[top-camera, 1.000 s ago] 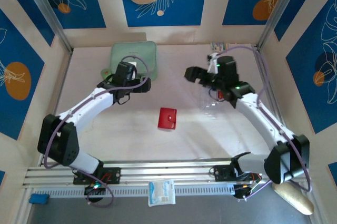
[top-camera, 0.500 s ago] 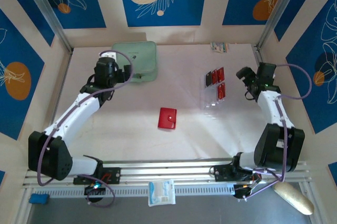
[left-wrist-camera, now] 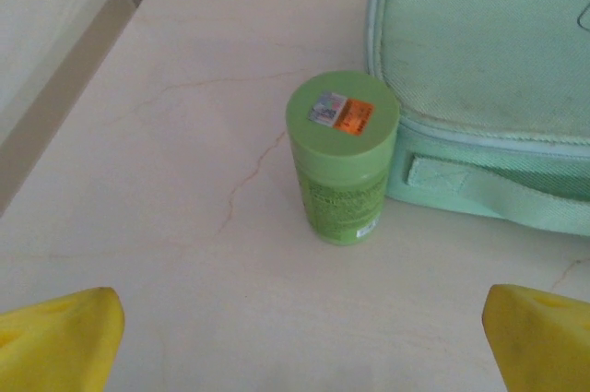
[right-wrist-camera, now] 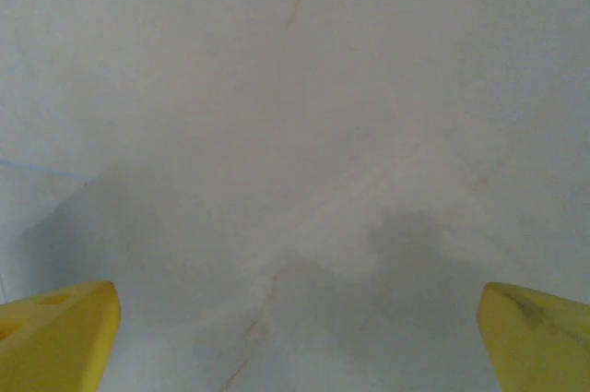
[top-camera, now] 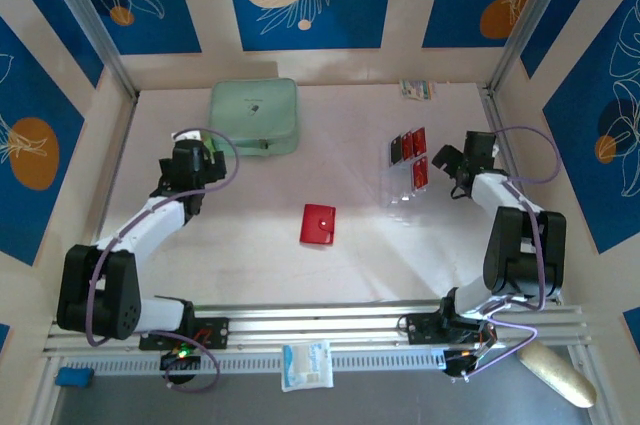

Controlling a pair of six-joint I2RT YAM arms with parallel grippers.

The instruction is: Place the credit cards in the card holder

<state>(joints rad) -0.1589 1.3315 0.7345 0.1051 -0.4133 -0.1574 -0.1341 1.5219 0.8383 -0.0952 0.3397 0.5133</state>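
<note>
The card holder (top-camera: 319, 224), a small red wallet, lies shut and flat in the middle of the table. The credit cards (top-camera: 414, 157), three red and one black, sit in a clear tiered stand (top-camera: 405, 190) at the right. My right gripper (top-camera: 449, 162) hovers low just right of that stand, open, with bare table between its yellow fingertips (right-wrist-camera: 57, 335); in the wrist view the right gripper (right-wrist-camera: 297, 341) holds nothing. My left gripper (top-camera: 203, 153) is at the left, open and empty. In its wrist view the left gripper (left-wrist-camera: 300, 346) faces a green bottle.
A green bottle (left-wrist-camera: 343, 157) stands against the mint-green case (top-camera: 254, 115) at the back left. A small packet (top-camera: 417, 89) lies by the back wall. Side walls close in both sides of the table (top-camera: 250, 245). A white pouch (top-camera: 306, 365) rests on the front rail.
Both arms have pulled away from the middle: the left from the case's front edge to the left and nearer, the right off the card stand to its right side.
</note>
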